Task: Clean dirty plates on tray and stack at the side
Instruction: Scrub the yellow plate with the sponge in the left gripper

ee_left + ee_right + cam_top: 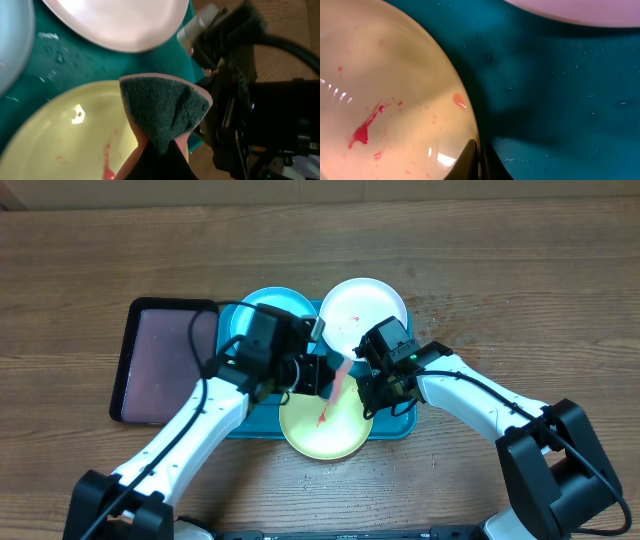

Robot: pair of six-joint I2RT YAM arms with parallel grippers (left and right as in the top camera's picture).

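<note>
Showing three round, smooth plastic plates on a turquoise tray, a rectangle with rounded corners and a raised rim. The cyan plate lies at the tray's far left and the white plate at its far right. The yellow-green plate sits nearest the robot, overhanging the near rim. Red smears streak the glossy yellow-green surface, and fainter red specks mark the white plate. Fine droplets dot the tray floor between the plates.

The left gripper is clamped on a folded sponge. Its coarse dark-green scouring face is turned outward and edged with soft pink foam, and it is held above the far edge of the yellow-green plate. The right gripper has its fingers pressed together, tips at that plate's right rim; whether the rim lies between them cannot be told.

A smaller black tray with a dull pinkish inside lies just left of the turquoise one. Both rest on a brown wood-grain table.
</note>
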